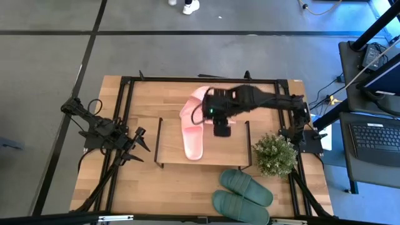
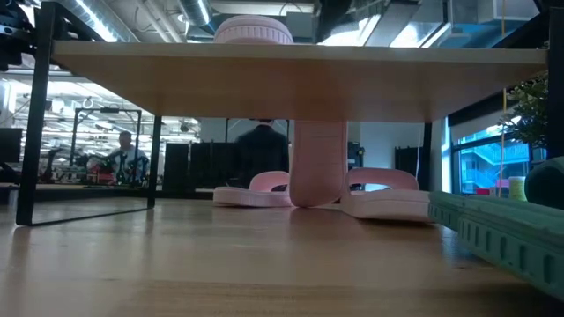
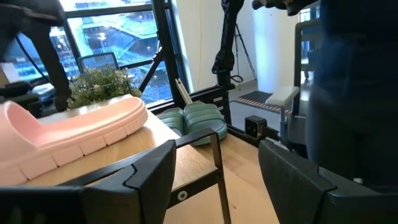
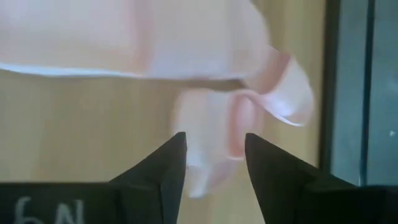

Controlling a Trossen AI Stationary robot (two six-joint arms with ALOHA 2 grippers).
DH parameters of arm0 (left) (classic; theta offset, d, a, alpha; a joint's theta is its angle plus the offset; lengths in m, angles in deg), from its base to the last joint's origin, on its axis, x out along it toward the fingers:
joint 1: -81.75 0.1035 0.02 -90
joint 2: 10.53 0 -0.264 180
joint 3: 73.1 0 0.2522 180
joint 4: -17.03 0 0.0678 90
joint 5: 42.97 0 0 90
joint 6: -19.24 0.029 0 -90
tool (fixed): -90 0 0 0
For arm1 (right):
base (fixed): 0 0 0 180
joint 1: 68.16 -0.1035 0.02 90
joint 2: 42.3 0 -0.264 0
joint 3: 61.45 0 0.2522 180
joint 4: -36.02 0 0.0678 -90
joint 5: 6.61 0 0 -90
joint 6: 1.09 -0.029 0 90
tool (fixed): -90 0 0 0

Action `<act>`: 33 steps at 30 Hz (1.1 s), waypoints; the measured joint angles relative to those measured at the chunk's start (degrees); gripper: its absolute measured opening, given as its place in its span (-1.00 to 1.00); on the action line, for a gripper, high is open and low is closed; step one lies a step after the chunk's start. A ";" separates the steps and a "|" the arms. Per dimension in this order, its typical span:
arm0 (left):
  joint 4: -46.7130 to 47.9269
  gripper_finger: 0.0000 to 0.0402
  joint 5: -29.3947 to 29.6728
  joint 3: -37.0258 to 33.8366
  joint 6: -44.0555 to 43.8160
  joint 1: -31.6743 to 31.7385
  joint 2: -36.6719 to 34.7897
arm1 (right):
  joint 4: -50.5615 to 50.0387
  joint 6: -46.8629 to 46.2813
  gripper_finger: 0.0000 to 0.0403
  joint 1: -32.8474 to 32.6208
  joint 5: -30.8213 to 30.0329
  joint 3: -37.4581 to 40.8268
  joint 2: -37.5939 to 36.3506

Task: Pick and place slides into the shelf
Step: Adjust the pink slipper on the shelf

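The large light wooden bench (image 1: 187, 187) carries everything. On it stands the small low shelf with a light wooden top board and thin black wire legs (image 1: 172, 140). One light pink rubber slide sandal (image 1: 192, 134) lies lengthwise on the shelf's top board; more pink slides (image 2: 379, 198) lie on the bench beyond the shelf. A pair of dark green rubber slides (image 1: 242, 194) sits in front of the shelf, beside a small green potted plant (image 1: 275, 154). The right hand (image 1: 222, 130) hovers over the shelf beside the pink slide, fingers spread, gripping nothing. The left hand (image 1: 140, 140) waits left of the shelf, fingers spread.
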 joint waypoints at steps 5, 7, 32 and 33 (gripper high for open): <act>0.00 0.10 0.02 0.00 2.90 -0.01 -0.01 | 1.00 -4.80 -0.28 -5.90 -11.48 4.14 0.46; 0.00 0.10 0.02 0.00 2.68 -0.01 -0.01 | 1.38 -7.31 -0.30 -7.13 -15.99 6.15 0.46; 0.02 0.10 -0.07 0.00 1.22 -0.01 -0.01 | 5.05 -13.75 0.41 -7.66 -11.86 9.14 0.31; 0.02 0.10 -0.07 0.00 1.23 -0.01 -0.01 | 5.11 -13.80 0.46 -7.66 -11.88 9.14 0.31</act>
